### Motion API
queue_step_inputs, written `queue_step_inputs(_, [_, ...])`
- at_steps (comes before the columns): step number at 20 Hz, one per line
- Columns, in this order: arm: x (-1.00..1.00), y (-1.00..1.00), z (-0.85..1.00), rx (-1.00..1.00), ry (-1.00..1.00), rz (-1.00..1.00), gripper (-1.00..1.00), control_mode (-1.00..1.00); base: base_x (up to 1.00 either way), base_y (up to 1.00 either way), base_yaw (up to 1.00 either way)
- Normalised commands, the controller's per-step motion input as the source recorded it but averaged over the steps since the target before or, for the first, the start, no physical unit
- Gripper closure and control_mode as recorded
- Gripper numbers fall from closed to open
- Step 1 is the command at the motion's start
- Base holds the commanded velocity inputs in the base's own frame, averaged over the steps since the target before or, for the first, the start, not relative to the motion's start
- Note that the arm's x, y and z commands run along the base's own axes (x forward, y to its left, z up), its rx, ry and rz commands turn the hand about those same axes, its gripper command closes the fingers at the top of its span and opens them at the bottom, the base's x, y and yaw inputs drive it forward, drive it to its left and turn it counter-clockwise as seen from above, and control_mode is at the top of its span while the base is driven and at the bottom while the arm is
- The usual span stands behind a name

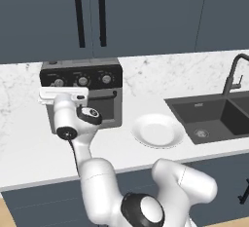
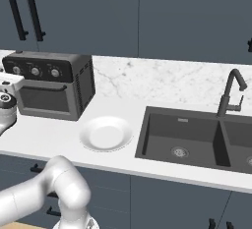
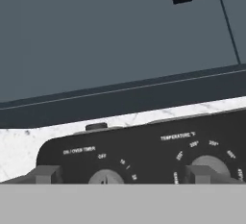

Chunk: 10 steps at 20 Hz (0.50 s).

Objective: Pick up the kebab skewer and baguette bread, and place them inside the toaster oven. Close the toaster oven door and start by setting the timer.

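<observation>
The toaster oven sits on the white marble desk toward the left, back near the wall under the dark cabinets. There's bare desk in front of it and to its left, a white plate just off its right front corner, and the dark sink with a black faucet further right (well apart from the oven).

It's a boxy dark grey thing with a black control strip and three silver knobs – the toaster oven door looks shut, black bar handle across its top.

The pincer is right up at the control panel, jaws spread wide and holding nothing. In the hand view its tips straddle the left timer knob, with the temperature knob beside the other tip.
</observation>
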Motion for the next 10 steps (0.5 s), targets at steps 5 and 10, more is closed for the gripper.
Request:
queue_step_inputs(5, [0.23, 0.12, 0.00, -0.02, 0.00, 0.00, -1.00, -1.00, 0.00, 0.00, 0.00])
queue_step_inputs(10, [0.05, 0.08, 0.00, -0.01, 0.00, 0.00, -1.00, -1.00, 0.00, 0.00, 0.00])
